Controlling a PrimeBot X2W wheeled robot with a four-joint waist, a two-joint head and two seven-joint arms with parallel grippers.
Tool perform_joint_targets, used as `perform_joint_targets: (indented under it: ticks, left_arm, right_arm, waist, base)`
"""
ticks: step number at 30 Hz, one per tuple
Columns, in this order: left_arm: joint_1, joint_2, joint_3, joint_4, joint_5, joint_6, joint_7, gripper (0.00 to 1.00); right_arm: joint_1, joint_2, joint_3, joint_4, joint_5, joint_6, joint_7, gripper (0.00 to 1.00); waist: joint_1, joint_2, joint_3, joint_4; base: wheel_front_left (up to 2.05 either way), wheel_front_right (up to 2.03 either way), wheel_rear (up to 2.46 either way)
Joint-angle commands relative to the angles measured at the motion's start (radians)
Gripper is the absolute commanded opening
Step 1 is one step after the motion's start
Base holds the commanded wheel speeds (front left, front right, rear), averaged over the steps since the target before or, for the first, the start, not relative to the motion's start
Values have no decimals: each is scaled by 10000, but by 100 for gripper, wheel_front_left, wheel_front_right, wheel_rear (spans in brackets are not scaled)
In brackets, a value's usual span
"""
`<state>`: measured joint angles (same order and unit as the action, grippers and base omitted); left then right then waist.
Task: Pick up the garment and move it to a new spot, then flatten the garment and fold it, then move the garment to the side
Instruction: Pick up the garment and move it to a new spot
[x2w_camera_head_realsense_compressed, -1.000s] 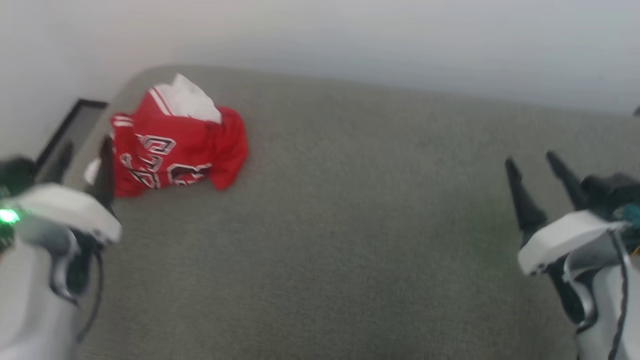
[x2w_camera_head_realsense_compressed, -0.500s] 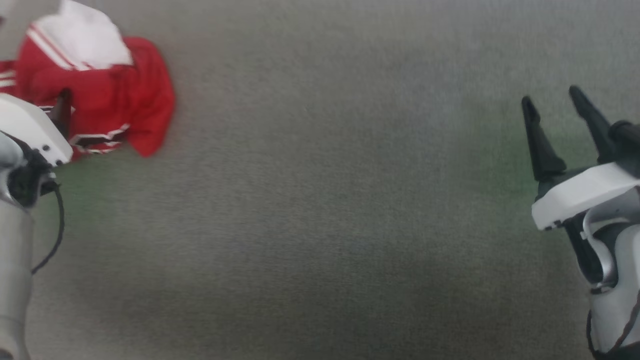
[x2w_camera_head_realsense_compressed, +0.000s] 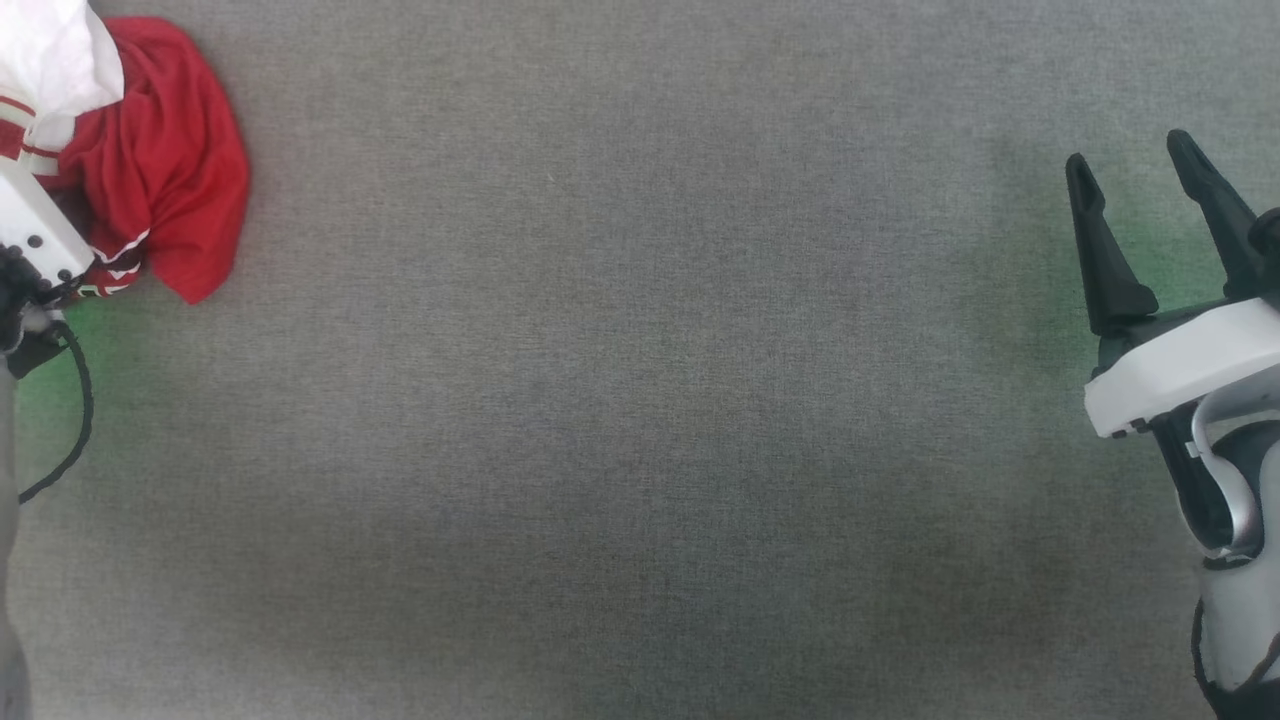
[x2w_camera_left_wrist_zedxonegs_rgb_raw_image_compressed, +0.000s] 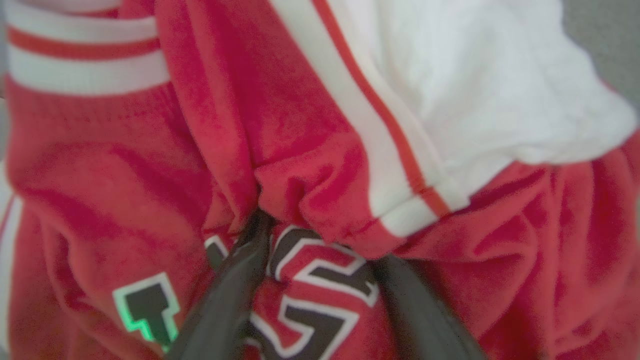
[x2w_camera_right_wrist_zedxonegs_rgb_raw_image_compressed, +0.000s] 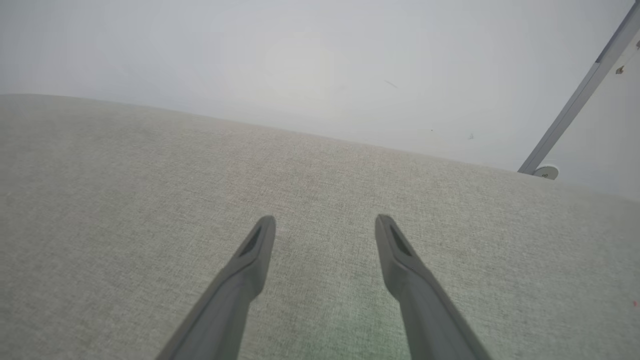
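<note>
We saw the garment (x2w_camera_head_realsense_compressed: 165, 150), a crumpled red jersey with a white sleeve, striped trim and block lettering, lying far left on the grey fabric surface (x2w_camera_head_realsense_compressed: 640, 400). Our left claw (x2w_camera_left_wrist_zedxonegs_rgb_raw_image_compressed: 320, 250) was closing, its fingers dug into the folds. The right claw (x2w_camera_head_realsense_compressed: 1130, 150) hung spread, well apart.

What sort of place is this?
Probably an indoor test room rather than a home: a broad grey fabric-covered surface set against a bare pale wall, a metal strut beside it, and one crumpled jersey.
</note>
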<state>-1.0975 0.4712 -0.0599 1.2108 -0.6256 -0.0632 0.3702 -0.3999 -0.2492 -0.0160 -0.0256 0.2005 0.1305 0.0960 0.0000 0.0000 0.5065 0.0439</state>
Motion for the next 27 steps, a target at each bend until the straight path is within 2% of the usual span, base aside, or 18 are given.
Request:
perform_joint_targets:
  ticks: [1,7,16,21,27]
  left_arm:
    - [200,-461,-72,245,-92,-103,41,0]
    - [-554,255,-392,-185,385,-353,-1289,0]
    - [-1229,608,-1158,-1186,895,-624,-2442,0]
    - [-1352,583,-1590,-2061,883,-660,-2208,0]
    - [-783,660,-2149,-3825,272,-674,-1274,0]
  right_arm:
    - [-85,25,-38,3,-43,3,-13,100]
    - [132,122,-254,190,-55,5,-183,100]
    - [716,392,-789,452,-116,5,-462,100]
    - [1043,560,-1046,434,-110,5,-525,100]
    - [1268,733,-1274,334,-138,3,-537,100]
  waist:
    - [0,0,-61,40]
    - [0,0,-677,265]
    - [0,0,-1979,808]
    - [0,0,-2608,1057]
    - [0,0,-3103,1054]
  base:
    - [0,0,0]
    - [0,0,0]
    - [0,0,0]
    - [0,0,0]
    - [0,0,0]
